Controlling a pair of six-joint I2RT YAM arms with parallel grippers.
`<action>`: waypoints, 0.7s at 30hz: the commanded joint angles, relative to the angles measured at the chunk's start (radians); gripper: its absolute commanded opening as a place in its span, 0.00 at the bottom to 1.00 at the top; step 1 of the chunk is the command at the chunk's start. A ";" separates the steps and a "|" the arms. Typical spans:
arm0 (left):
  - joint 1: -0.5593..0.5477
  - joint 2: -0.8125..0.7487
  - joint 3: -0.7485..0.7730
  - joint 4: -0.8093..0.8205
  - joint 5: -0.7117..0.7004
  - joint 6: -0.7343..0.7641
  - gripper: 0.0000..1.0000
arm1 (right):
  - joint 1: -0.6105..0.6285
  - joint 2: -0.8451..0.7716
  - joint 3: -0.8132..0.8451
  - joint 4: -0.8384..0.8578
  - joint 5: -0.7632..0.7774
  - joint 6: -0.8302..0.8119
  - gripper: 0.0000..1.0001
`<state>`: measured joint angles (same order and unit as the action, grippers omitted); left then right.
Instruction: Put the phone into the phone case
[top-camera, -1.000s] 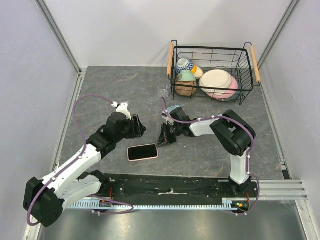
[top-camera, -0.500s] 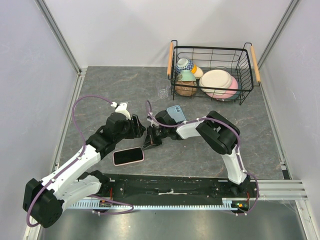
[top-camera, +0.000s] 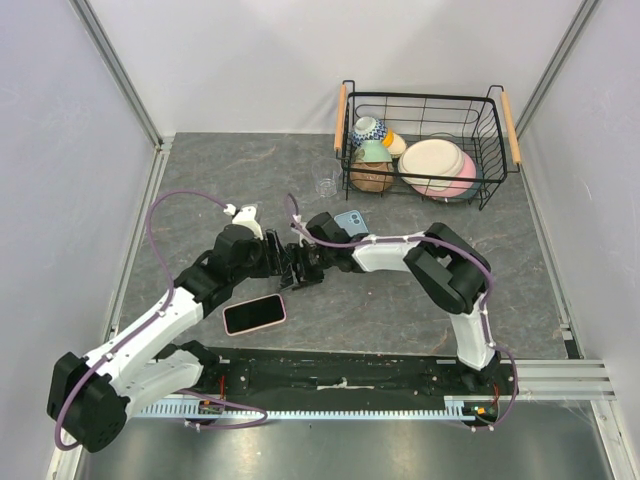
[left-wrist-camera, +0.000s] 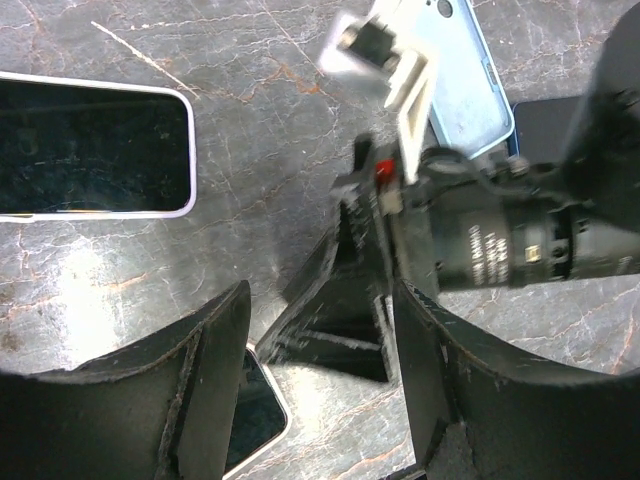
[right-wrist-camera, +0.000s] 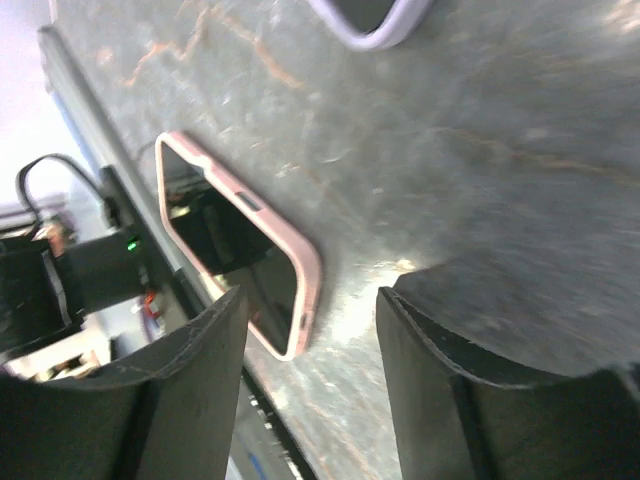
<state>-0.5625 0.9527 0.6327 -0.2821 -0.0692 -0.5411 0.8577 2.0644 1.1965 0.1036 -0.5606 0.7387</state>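
Note:
A dark-screened phone with a pink rim (top-camera: 254, 314) (right-wrist-camera: 240, 262) lies flat near the table's front edge. The light-blue phone case (top-camera: 350, 222) (left-wrist-camera: 462, 85) lies beside the right arm's wrist. A second phone with a pale lavender rim (left-wrist-camera: 95, 145) (right-wrist-camera: 372, 16) lies on the table; my left arm hides it in the top view. My left gripper (top-camera: 279, 258) (left-wrist-camera: 320, 335) is open and empty. My right gripper (top-camera: 298, 272) (right-wrist-camera: 310, 315) (left-wrist-camera: 345, 310) is open just in front of it, above and right of the pink-rimmed phone, holding nothing.
A black wire basket (top-camera: 420, 97) with bowls and plates stands at the back right. A small clear glass (top-camera: 325, 184) sits to its left. The two grippers are almost touching. The black rail with cables (top-camera: 340, 372) runs along the near edge.
The right arm has swept left, sliding the pink-rimmed phone left and toward the near edge, and uncovered more of the blue case. Its jaws were shut and now stand open. The left arm has stayed put.

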 joint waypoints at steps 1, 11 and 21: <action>0.000 0.017 0.024 0.029 0.000 0.024 0.66 | -0.051 -0.101 0.043 -0.194 0.181 -0.159 0.65; 0.000 0.046 0.002 0.054 0.025 0.024 0.66 | -0.144 -0.246 0.067 -0.410 0.587 -0.370 0.80; 0.000 0.090 -0.025 0.086 0.055 0.021 0.65 | -0.161 -0.224 0.095 -0.435 0.774 -0.426 0.55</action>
<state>-0.5625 1.0241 0.6205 -0.2508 -0.0387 -0.5411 0.7025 1.8263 1.2453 -0.3237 0.1184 0.3473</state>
